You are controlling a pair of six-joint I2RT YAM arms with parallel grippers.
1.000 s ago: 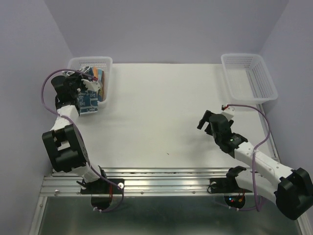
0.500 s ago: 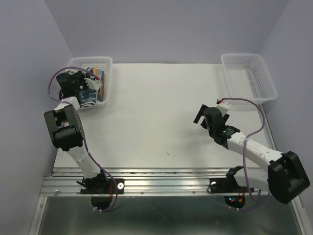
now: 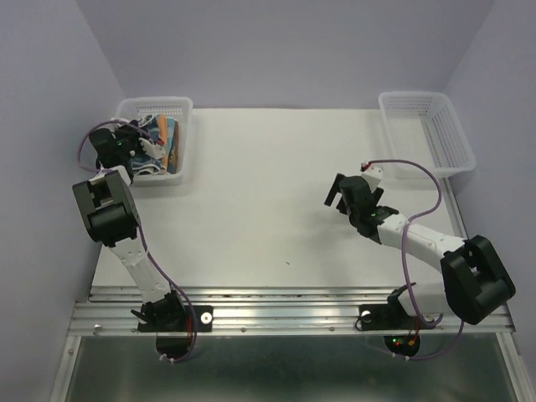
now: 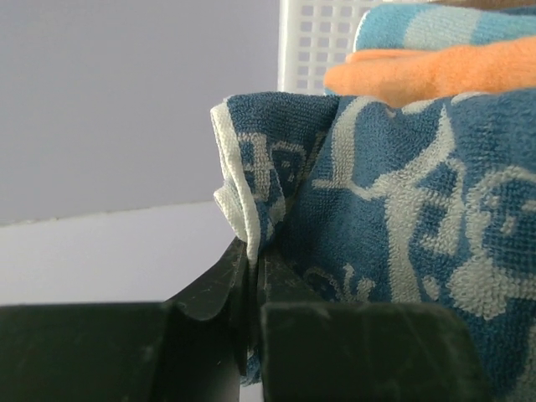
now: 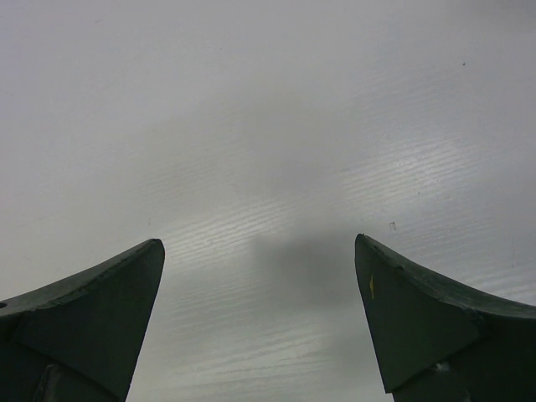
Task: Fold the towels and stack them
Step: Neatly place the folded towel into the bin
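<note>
We hold blue-white patterned terry towel [image 4: 402,243] at far-left corner, left gripper [image 4: 253,272] clamped on it; right gripper [image 5: 260,285] wide, empty. Next, likely: let go.

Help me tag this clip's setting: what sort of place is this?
Probably a robot lab test cell: two arms bolted to a white table, plain lilac walls enclosing it, and white mesh baskets at its far corners.

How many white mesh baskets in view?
2. Left white plastic mesh basket: far-left corner, holding cloth towels. Right white plastic mesh basket: far-right corner. None looks hidden.
</note>
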